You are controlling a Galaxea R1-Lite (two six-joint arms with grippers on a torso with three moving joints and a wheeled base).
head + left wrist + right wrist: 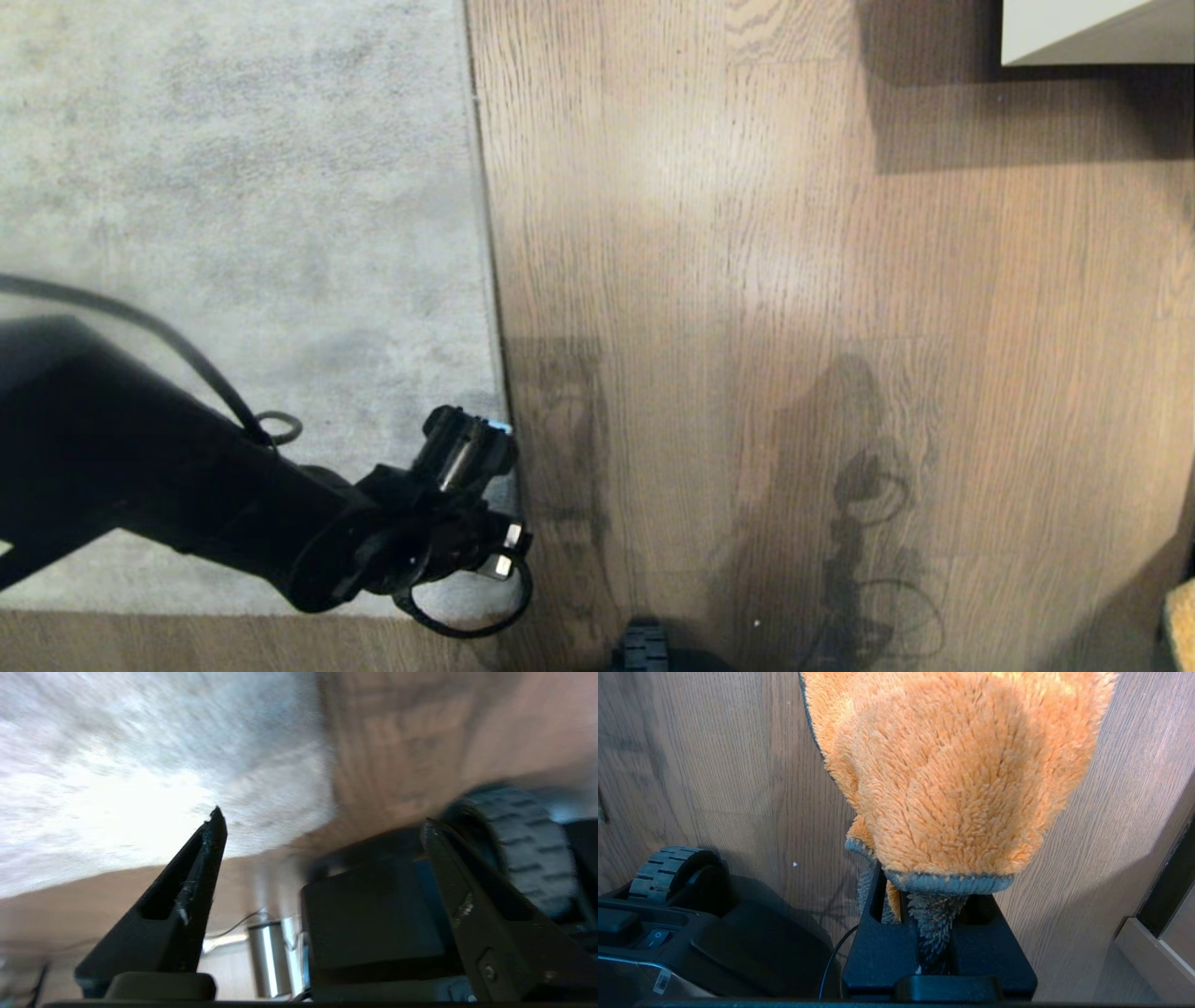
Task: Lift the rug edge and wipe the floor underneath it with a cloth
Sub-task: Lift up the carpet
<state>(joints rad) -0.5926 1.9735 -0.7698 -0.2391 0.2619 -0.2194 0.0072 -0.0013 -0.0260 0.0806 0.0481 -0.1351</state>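
One rug fills the upper left of the head view; its rug edge point(487, 233) runs straight down the frame and lies flat on the floor point(747, 280), with the squared corner low in the frame, half hidden by the left arm. One cloth point(957, 770), orange and fluffy, hangs pinched in the right pincer point(934, 933), whose fingers are nearly together on its grey hem. The left pincer point(322, 826) stands wide and holds nothing, over the rug corner, just above the floor. Two black fingers point(187, 896) show there. One ridged wheel point(661, 870) of the base sits at the bottom centre. A pale cabinet corner point(1092, 33) occupies the upper right.
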